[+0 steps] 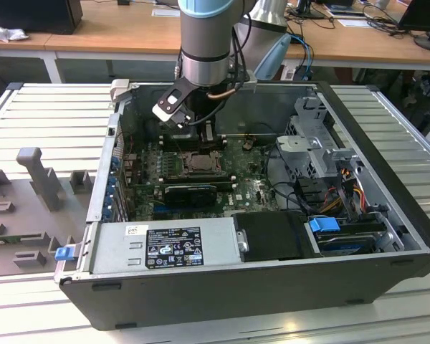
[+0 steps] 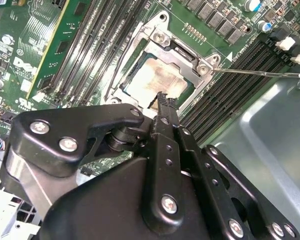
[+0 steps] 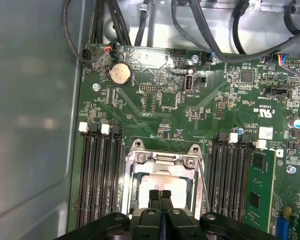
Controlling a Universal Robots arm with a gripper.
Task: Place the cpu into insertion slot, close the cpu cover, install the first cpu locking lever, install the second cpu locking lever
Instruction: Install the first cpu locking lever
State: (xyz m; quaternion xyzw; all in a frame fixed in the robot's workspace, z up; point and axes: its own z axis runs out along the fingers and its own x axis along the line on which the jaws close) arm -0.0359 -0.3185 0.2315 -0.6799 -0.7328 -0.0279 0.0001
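Evidently the gripper [image 3: 160, 196] was found with both fingers pressed together and nothing pinched. Its tip was set at the nearest edge of the cpu [image 2: 152, 80]; actual contact could not be told. The cpu was seated right under the tip in the insertion slot [image 2: 140, 61], with the cpu cover [image 2: 182, 52] seemingly laid flat around it just beyond the tip. A thin locking lever [image 2: 260, 73] was seen sticking out sideways, judged unlatched. Any press was judged best put on the cover's frame, kept vertical and gentle, with the chip's top and the memory slots [image 2: 95, 45] avoided.
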